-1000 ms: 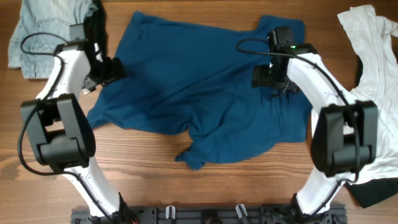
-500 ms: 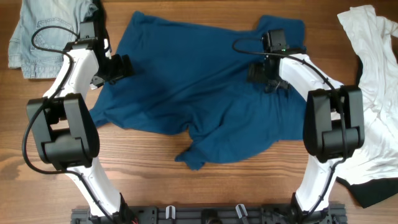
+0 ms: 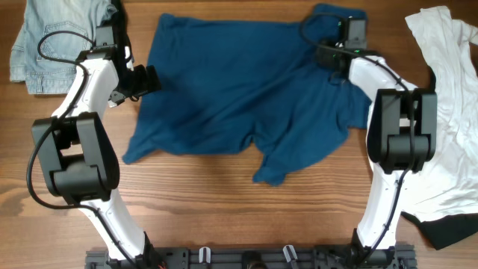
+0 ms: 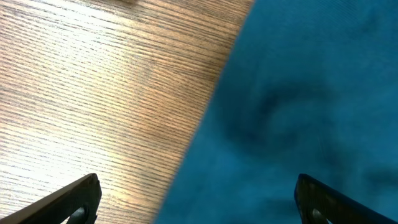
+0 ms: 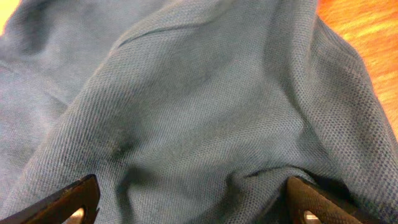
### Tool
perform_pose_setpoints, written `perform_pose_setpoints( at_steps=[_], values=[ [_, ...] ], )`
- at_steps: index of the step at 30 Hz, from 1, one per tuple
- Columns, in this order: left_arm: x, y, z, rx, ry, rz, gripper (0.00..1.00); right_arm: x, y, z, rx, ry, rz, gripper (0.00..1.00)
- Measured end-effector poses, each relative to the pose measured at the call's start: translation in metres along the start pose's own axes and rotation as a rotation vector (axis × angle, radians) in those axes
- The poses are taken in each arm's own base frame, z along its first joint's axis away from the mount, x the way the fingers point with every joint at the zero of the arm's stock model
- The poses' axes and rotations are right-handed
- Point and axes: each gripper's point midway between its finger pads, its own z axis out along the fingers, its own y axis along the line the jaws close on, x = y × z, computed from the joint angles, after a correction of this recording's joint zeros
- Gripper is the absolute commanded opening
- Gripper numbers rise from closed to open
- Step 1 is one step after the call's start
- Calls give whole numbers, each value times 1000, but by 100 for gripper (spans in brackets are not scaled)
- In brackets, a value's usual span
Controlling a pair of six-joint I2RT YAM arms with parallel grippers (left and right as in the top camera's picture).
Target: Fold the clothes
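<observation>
Dark blue knit, rumpled and creased: the T-shirt (image 3: 239,97) lies spread over the middle of the tabletop (image 3: 187,209), reaching its far edge, with a loose point of cloth trailing toward the near edge. A pale denim piece (image 3: 52,41) sits at the far left corner and a white shirt (image 3: 448,90) along the right edge. A black garment (image 3: 452,228) at the near right corner is cut off by the frame. The left pincer (image 4: 199,205) stands apart astride the T-shirt's left border, one finger over wood, one over cloth. The right pincer (image 5: 199,202) is likewise spread wide over bunched fabric at the shirt's far right; whether its tips press the cloth is unclear. Sleeves and collar cannot be told apart.
</observation>
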Motion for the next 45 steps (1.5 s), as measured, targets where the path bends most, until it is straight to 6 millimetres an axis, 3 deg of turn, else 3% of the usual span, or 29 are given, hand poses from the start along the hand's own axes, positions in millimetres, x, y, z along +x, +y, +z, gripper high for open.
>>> perform_pose_setpoints(
  at_steps=[4,9,13,15,19,21,23,26,28,31,32,33,38,42,45],
  values=[
    [0,0,0,0,0,0,100,-7,-8,0,-28,53,2,100],
    [-3,0,0,3,-12,-1,100,2,-13,-12,-30,182,-3,100],
    [-3,6,-10,-1,-11,-16,100,-2,-13,-43,-39,220,20,100],
    [-7,9,-26,3,-35,-25,100,-23,-6,-82,-71,181,30,100],
    [-8,10,-91,22,-119,-73,100,-66,10,-215,-179,58,40,100],
    [-6,9,-134,41,-184,-99,100,-79,14,-293,-235,-31,36,100],
    [-2,8,-169,58,-234,-122,100,-80,15,-355,-280,-99,29,100],
    [19,11,-193,57,-211,-171,100,-56,12,-400,-307,-75,19,100],
    [33,14,-192,42,-160,-196,100,-31,12,-405,-305,8,8,99],
    [54,20,-177,12,-64,-224,100,6,16,-387,-290,166,-11,95],
    [63,22,-170,-1,-27,-233,100,9,17,-385,-288,181,-13,95],
    [71,24,-163,-11,1,-242,100,37,18,-366,-269,294,-25,95],
    [112,33,-117,-46,128,-286,97,105,21,-327,-235,502,-56,94],
    [149,39,-79,-54,218,-315,90,155,26,-306,-227,621,-73,91],
    [165,43,-59,-57,232,-329,88,182,34,-297,-236,668,-101,88]
  ],
)
